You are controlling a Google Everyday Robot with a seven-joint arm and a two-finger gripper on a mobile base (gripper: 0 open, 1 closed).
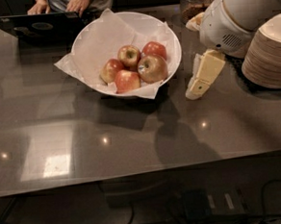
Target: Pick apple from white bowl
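Observation:
The white bowl [171,32], wide and lined with crinkled white paper, stands at the back middle of the dark table. The apple [153,68], the largest one, dull reddish-brown with a small pale sticker, lies at the bowl's front right. Several smaller red-yellow apples [129,56] lie around it. My gripper [196,88] hangs from the white arm just right of the bowl, beside its rim and above the table, with nothing seen in it.
A stack of beige paper plates [270,54] stands at the right edge. A glass jar [194,1] stands behind the arm. A person's hands [77,2] rest on a laptop [38,27] at the back left.

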